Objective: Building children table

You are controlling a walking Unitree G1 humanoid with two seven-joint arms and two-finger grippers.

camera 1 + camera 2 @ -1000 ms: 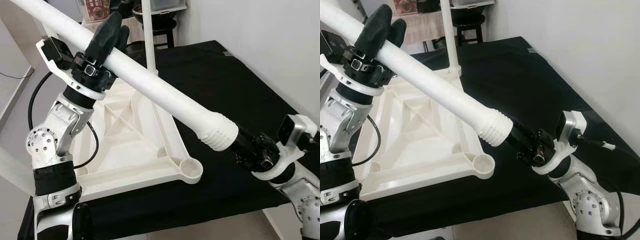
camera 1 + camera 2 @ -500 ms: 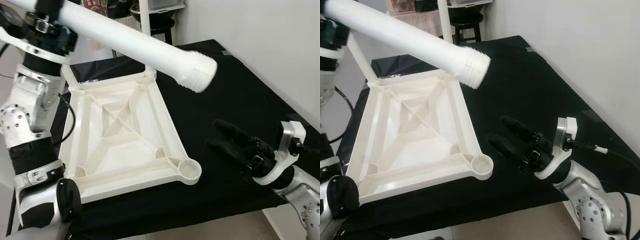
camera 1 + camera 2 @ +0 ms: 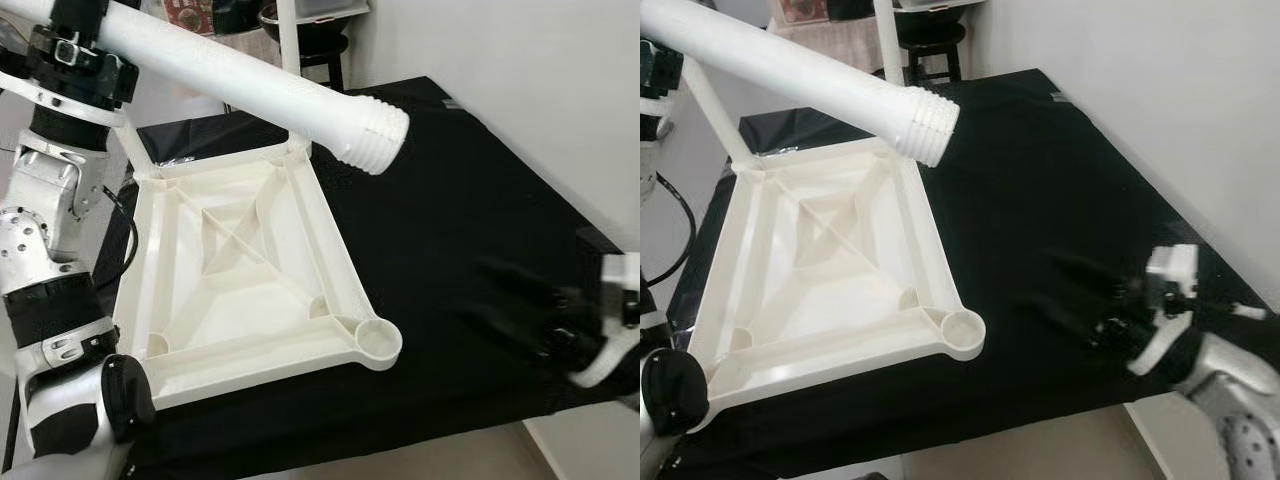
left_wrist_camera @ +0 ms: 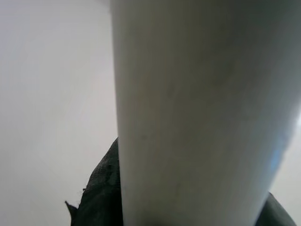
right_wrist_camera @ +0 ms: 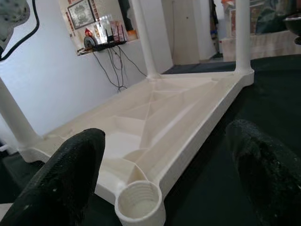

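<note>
Released by the right gripper point(image 5: 160, 155), now spread wide and empty over the cloth point(image 3: 470, 200), the leg point(image 3: 250, 85) is held clamped in the left gripper point(image 3: 70, 50) above the tabletop point(image 3: 240, 270).

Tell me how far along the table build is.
Done: three legs stand in the upturned tabletop. In hand: the left gripper holds the fourth leg above the table, threaded end free. Left: seating it in the empty corner socket. The right gripper is open near that socket.
</note>
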